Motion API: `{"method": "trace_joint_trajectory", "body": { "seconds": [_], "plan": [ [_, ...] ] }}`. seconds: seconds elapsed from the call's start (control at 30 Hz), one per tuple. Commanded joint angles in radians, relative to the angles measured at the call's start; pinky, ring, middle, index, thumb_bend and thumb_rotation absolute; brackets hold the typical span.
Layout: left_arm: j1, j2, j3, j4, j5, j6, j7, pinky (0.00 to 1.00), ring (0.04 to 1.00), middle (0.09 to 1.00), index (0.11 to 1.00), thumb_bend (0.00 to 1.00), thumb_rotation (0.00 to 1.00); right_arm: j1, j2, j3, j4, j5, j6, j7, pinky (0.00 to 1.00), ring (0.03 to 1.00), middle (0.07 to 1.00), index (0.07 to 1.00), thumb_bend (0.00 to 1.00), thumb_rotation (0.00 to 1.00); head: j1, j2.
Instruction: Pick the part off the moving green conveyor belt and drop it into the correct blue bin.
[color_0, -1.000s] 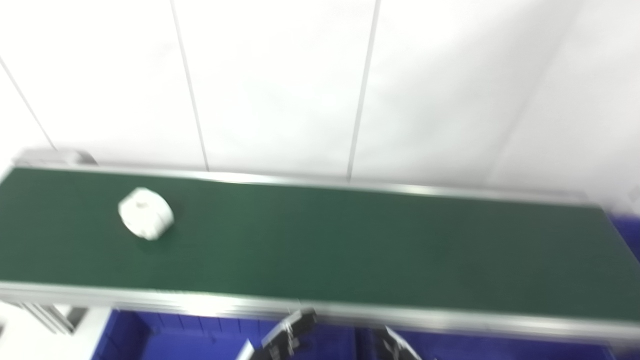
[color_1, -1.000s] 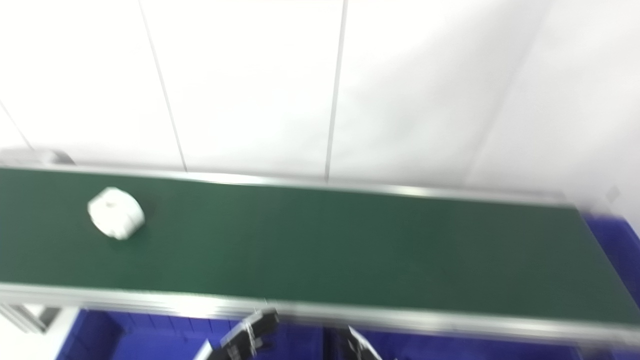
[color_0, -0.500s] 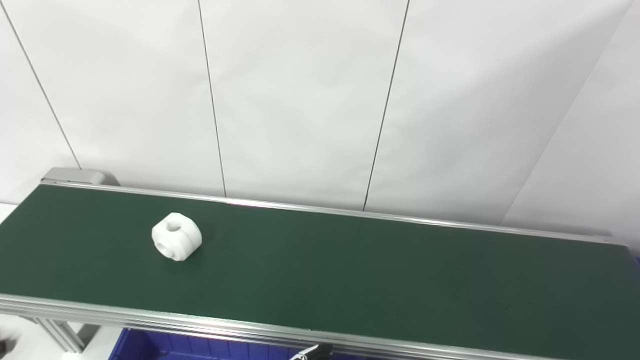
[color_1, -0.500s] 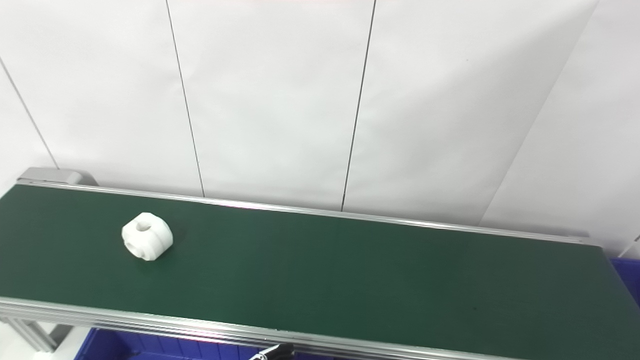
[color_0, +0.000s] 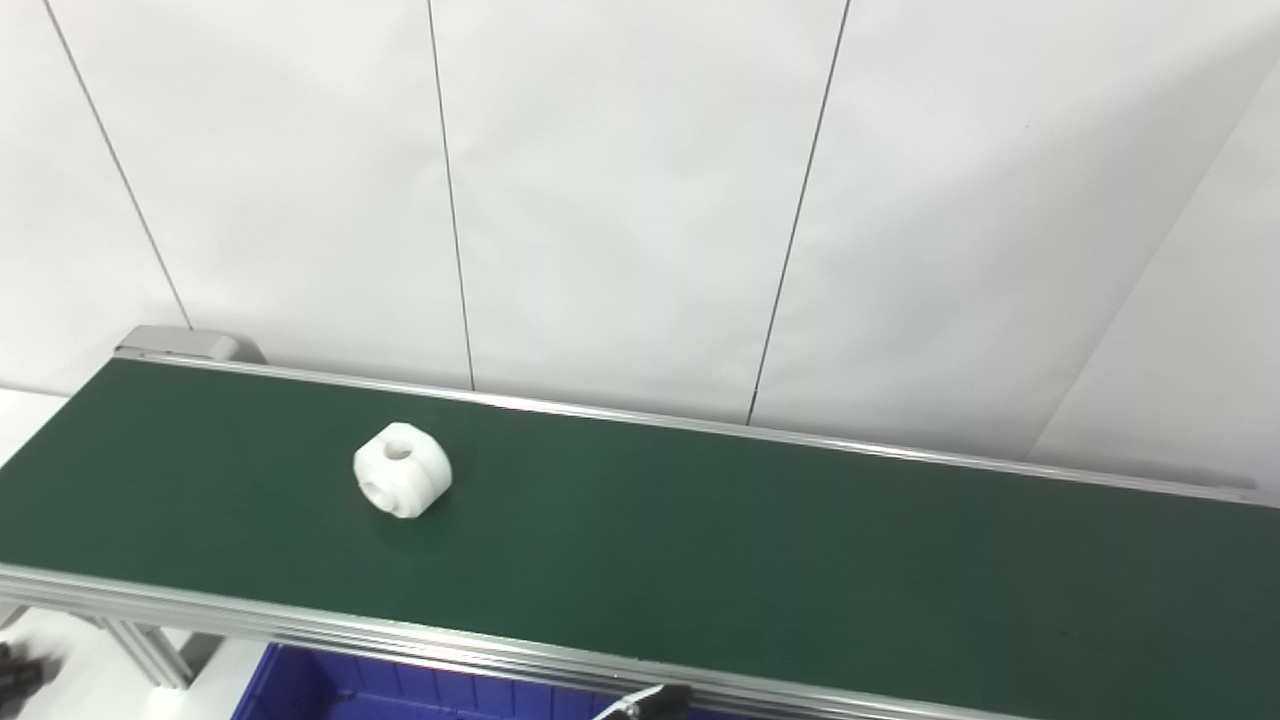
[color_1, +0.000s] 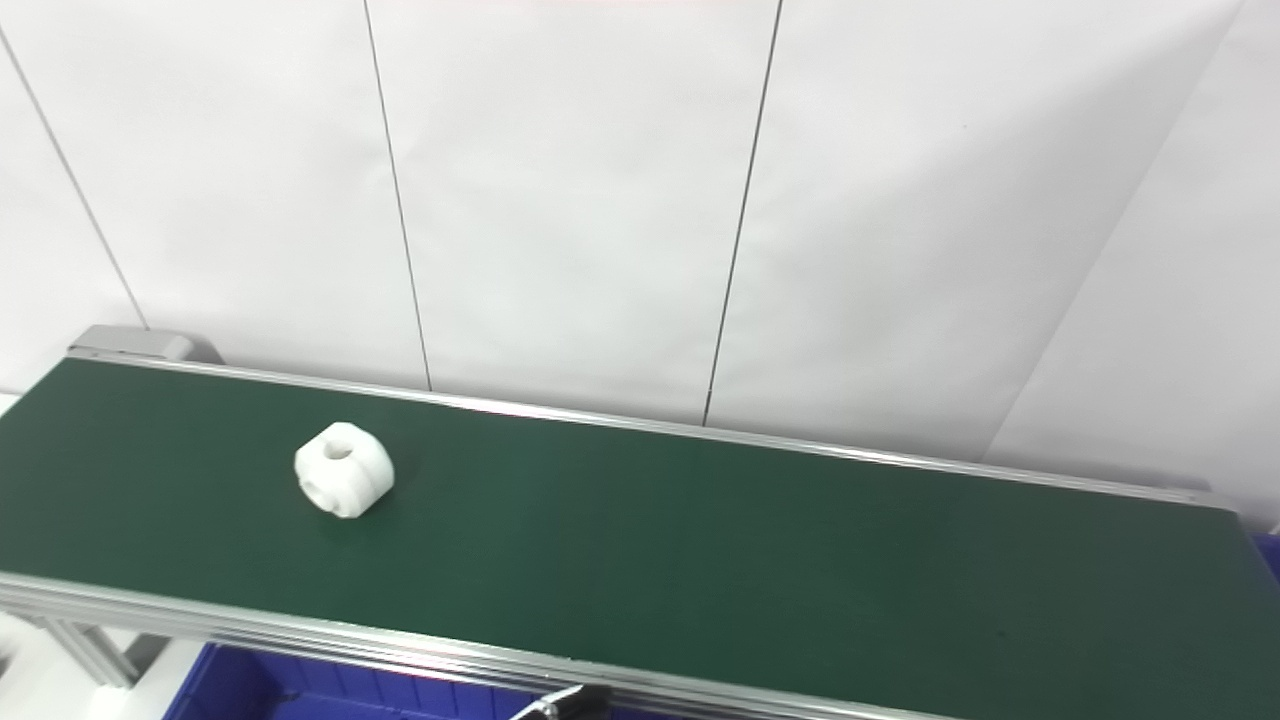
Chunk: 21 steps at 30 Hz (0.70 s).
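A white, rounded part (color_0: 402, 470) with a hole in its top lies on the left part of the green conveyor belt (color_0: 750, 560); it also shows in the right eye view (color_1: 344, 469). Only a dark fingertip of my left hand (color_0: 645, 700) pokes up at the bottom edge, below the belt's near rail and far to the right of the part. Whether that hand is open or shut is hidden. My right hand is out of view. It touches nothing on the belt.
A blue bin (color_0: 400, 690) sits under the belt's near rail at the bottom. A sliver of another blue bin (color_1: 1268, 550) shows past the belt's right end. A white panelled wall stands behind the belt. A blurred dark thing (color_0: 15, 675) lies at the bottom left.
The camera has tilted up and shifted, so the whole picture moved. Both hands' tips showed at the bottom a second ago; now one tip remains. The part has crept slightly right along the belt.
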<state>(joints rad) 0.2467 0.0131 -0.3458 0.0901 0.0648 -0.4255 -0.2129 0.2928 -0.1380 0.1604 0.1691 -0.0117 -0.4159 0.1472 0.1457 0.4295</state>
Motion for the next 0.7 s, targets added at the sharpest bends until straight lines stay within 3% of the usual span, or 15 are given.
{"method": "trace_joint_trajectory", "body": {
  "seconds": [0.0,0.17,0.33,0.53,0.67],
  "plan": [
    [-0.017,0.009,-0.016,-0.079,0.029,-0.030,-0.013,0.75,0.854,0.880,0.837,0.83,0.65,0.001,-0.005,-0.008,-0.033,0.008,-0.054,0.005,0.89,0.893,0.911,0.897,0.77,1.00,0.002,0.001],
    [-0.040,0.024,-0.018,-0.279,0.040,0.036,-0.022,0.71,0.834,0.860,0.799,0.92,0.60,-0.001,-0.007,-0.011,-0.033,0.024,-0.054,0.027,0.91,0.902,0.914,0.896,0.74,1.00,0.009,0.008],
    [-0.115,0.048,0.023,-0.397,0.069,0.067,-0.017,0.72,0.842,0.864,0.806,0.93,0.56,-0.008,-0.005,-0.012,-0.028,0.017,-0.054,0.033,0.90,0.902,0.913,0.900,0.72,1.00,0.013,0.011],
    [-0.261,0.098,0.125,-0.386,0.198,0.089,0.006,0.73,0.845,0.869,0.822,0.95,0.52,-0.014,0.001,-0.007,-0.025,0.004,-0.054,0.020,0.90,0.898,0.907,0.900,0.73,1.00,0.009,0.011],
    [-0.352,0.140,0.182,-0.348,0.298,0.123,0.025,0.79,0.876,0.902,0.860,0.91,0.50,-0.012,0.002,-0.004,-0.029,0.000,-0.054,0.015,0.90,0.897,0.911,0.900,0.74,1.00,0.010,0.013]
  ]
}}
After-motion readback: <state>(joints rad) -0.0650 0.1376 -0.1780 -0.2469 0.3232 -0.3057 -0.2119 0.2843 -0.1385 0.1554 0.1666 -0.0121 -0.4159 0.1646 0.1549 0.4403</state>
